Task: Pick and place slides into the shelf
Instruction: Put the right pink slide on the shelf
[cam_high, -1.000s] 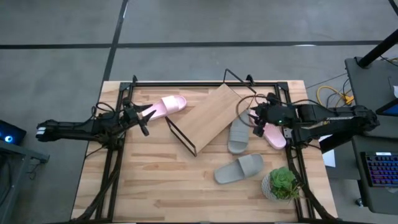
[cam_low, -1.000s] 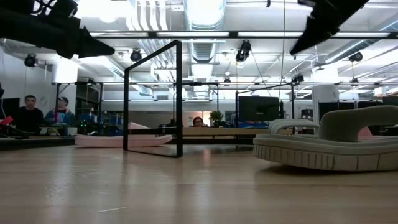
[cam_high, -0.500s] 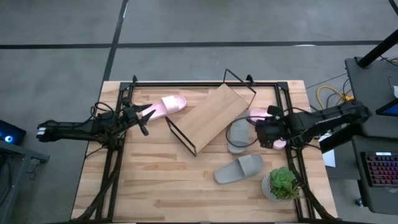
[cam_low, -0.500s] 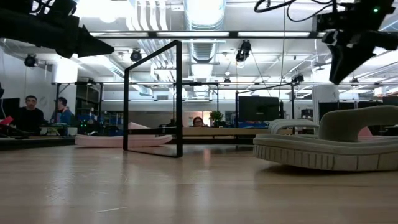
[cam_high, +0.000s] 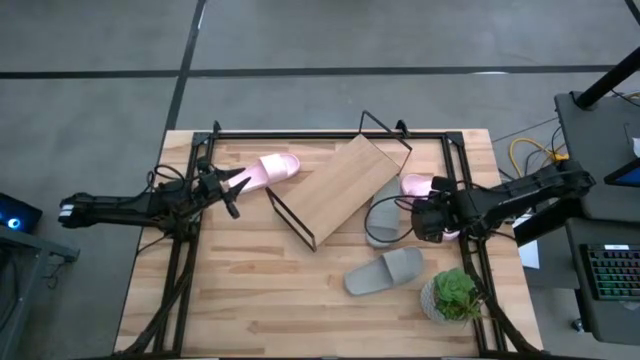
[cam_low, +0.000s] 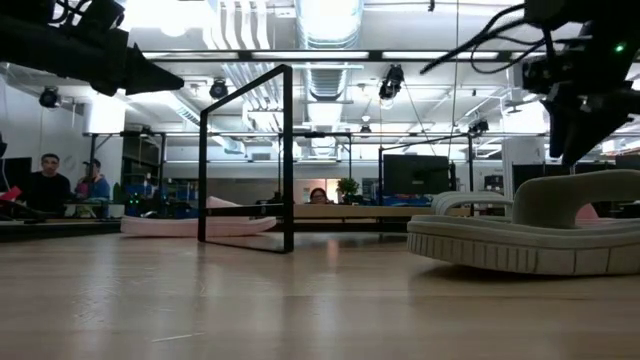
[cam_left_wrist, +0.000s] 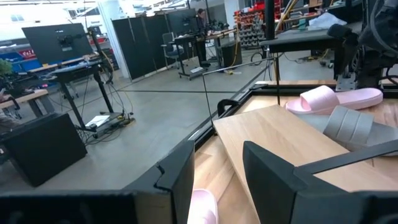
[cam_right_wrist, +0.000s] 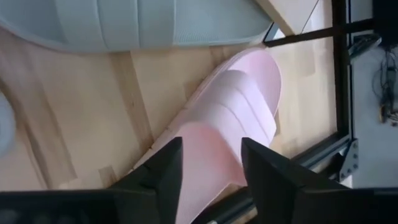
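The shelf (cam_high: 335, 190), a slanted light-wood board on a black wire frame, stands mid-table. One pink slide (cam_high: 272, 168) lies flat at the far left, just ahead of my open left gripper (cam_high: 235, 182), which stays level and empty. A second pink slide (cam_right_wrist: 236, 106) lies by the right edge. My open right gripper (cam_right_wrist: 208, 149) hovers over it, pointing steeply down, a finger on either side in the wrist view. One grey slide (cam_high: 383, 215) lies beside the shelf's right end. Another grey slide (cam_high: 385, 270) lies nearer the front.
A small potted plant (cam_high: 455, 295) stands at the near right corner. Black frame rails (cam_high: 470, 270) run along the table's sides. Bare wood lies at the near left (cam_high: 250, 300). People sit in the room beyond the table in the low view.
My right gripper has come down and moved a little toward the table's near edge. It has tipped from a downward slant to pointing more steeply down over the right pink slide. The slides and the shelf have stayed where they were.
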